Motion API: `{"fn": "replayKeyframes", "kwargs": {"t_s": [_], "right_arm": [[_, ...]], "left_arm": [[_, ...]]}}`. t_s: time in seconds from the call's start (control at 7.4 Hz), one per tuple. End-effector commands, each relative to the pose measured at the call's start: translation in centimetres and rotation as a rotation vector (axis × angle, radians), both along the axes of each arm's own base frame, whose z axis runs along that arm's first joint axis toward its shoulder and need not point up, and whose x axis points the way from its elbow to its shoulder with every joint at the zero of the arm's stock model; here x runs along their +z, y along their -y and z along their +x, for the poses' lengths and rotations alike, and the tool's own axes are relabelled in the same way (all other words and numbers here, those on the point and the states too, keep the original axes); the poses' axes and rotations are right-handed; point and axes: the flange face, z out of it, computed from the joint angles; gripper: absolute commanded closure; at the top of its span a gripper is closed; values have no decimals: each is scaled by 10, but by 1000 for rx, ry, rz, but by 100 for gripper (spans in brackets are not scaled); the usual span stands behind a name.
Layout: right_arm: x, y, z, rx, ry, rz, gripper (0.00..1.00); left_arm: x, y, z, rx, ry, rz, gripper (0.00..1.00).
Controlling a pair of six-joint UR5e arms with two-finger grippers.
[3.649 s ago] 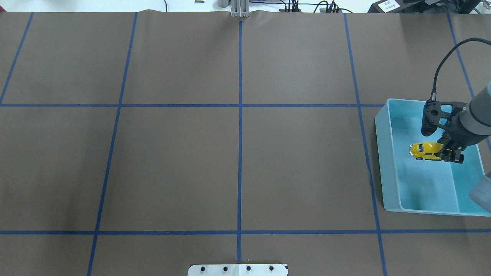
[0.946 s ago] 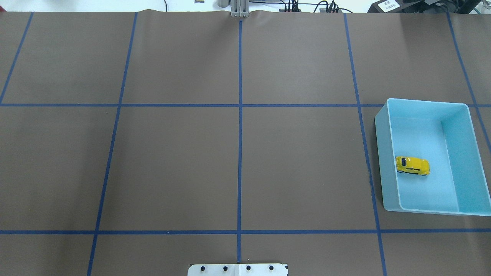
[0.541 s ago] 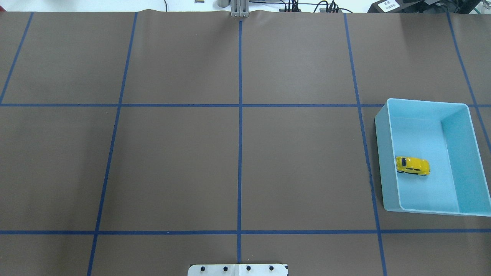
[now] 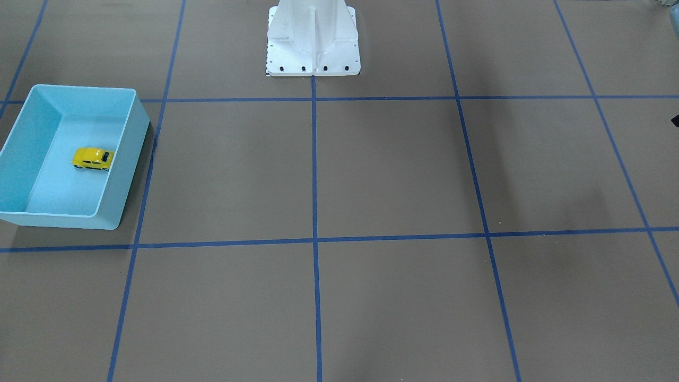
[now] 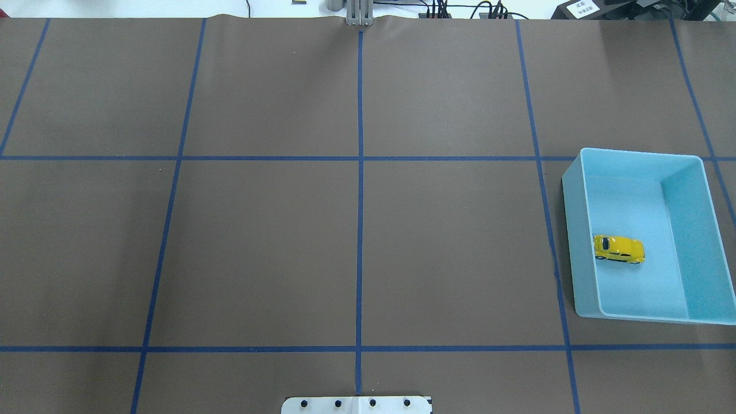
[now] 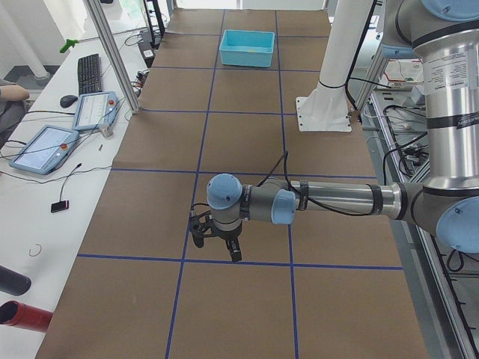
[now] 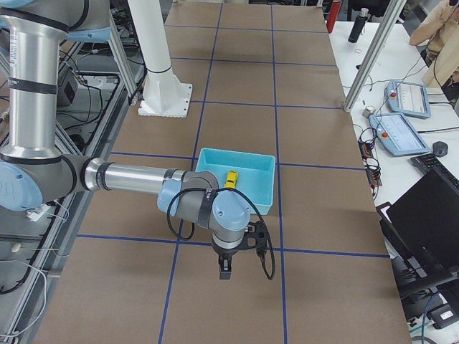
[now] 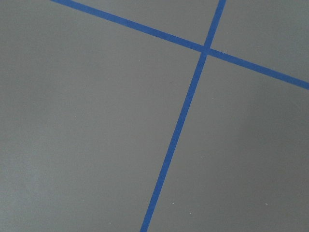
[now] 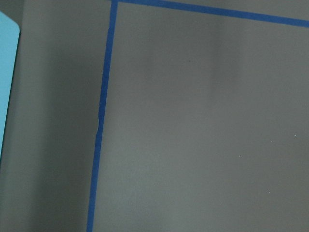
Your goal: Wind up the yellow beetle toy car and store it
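Observation:
The yellow beetle toy car (image 5: 618, 249) stands on its wheels on the floor of the light blue bin (image 5: 638, 153), close to the bin's left wall. It also shows in the front-facing view (image 4: 93, 158) and in the right side view (image 7: 232, 178). No gripper touches it. My right gripper (image 7: 237, 261) hangs over the table in front of the bin (image 7: 237, 153), seen only in the right side view. My left gripper (image 6: 217, 243) hangs well above the table far from the bin (image 6: 246, 46), seen only in the left side view. I cannot tell whether either is open or shut.
The brown table carries a blue tape grid. The white robot pedestal (image 4: 313, 37) stands at the table's middle edge. The bin's corner (image 9: 6, 72) shows at the left of the right wrist view. Tablets and a keyboard lie on the side desk (image 6: 45, 149).
3.6 s ago my right gripper held the car above the bin. The car now lies in the bin and the right arm has left the overhead view. The car has not moved in the last second.

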Motion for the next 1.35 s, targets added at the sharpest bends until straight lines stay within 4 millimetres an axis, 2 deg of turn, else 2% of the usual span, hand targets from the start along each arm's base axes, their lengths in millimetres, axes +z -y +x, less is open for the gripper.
{"fn": "replayKeyframes", "kwargs": {"t_s": [0.0, 0.14, 0.27, 0.41, 0.68, 0.81, 1.22], "right_arm": [[10, 13, -6, 9, -11, -19, 1], [9, 15, -7, 5, -14, -10, 1], [9, 19, -20, -33, -32, -8, 1], [6, 24, -25, -52, -56, -1, 1], [-9, 37, -24, -50, -56, 33, 1], [-14, 38, -24, -47, -47, 40, 1], [-9, 35, -24, -50, -54, 33, 1]], "left_arm": [[-1, 0, 0, 0, 0, 1, 0], [-1, 0, 0, 0, 0, 1, 0], [-1, 0, 0, 0, 0, 1, 0], [-1, 0, 0, -1, 0, 0, 0], [-1, 1, 0, -3, -1, 0, 0], [-1, 1, 0, -4, -1, -2, 0], [-1, 1, 0, -5, 1, -3, 0]]}}
